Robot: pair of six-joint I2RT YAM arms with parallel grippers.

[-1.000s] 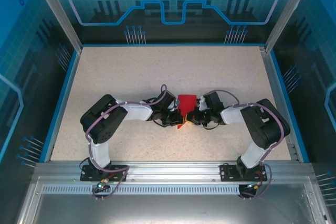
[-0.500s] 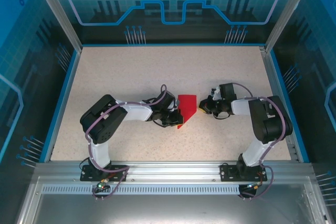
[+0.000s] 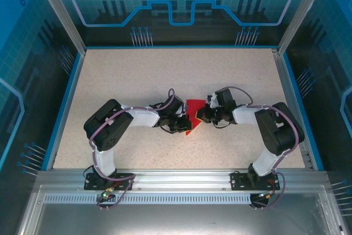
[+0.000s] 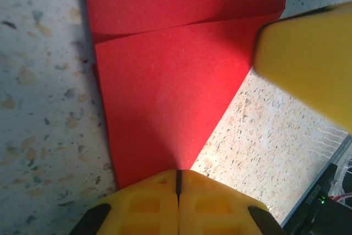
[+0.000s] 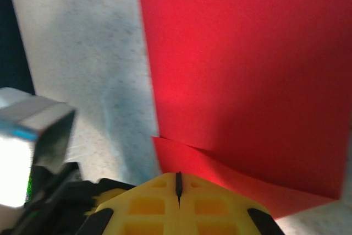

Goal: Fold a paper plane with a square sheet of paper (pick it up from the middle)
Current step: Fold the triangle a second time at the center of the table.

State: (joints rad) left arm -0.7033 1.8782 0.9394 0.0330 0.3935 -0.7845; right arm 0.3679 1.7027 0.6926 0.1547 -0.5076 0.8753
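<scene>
The square sheet of paper (image 3: 193, 107), bright red, lies mid-table, folded so that it narrows to a point at its near end. In the left wrist view the sheet (image 4: 165, 92) shows a diagonal folded flap. My left gripper (image 4: 177, 182) is shut, its tips pressing down on that narrow end. From above, the left gripper (image 3: 183, 125) sits at the sheet's near left. My right gripper (image 3: 201, 115) is at the sheet's right edge, also shut. Its tips (image 5: 177, 182) rest on a folded flap of the red sheet (image 5: 247, 81). One yellow right finger (image 4: 308, 64) lies across the sheet's corner.
The speckled tabletop (image 3: 137, 75) stretches bare around the paper, bounded by a blue rim and transparent walls. Both arms reach inward from the near edge, elbows out to the sides.
The right gripper, which had pulled away to the right half a second ago, has come back onto the sheet's right edge. The left gripper and the sheet have stayed put.
</scene>
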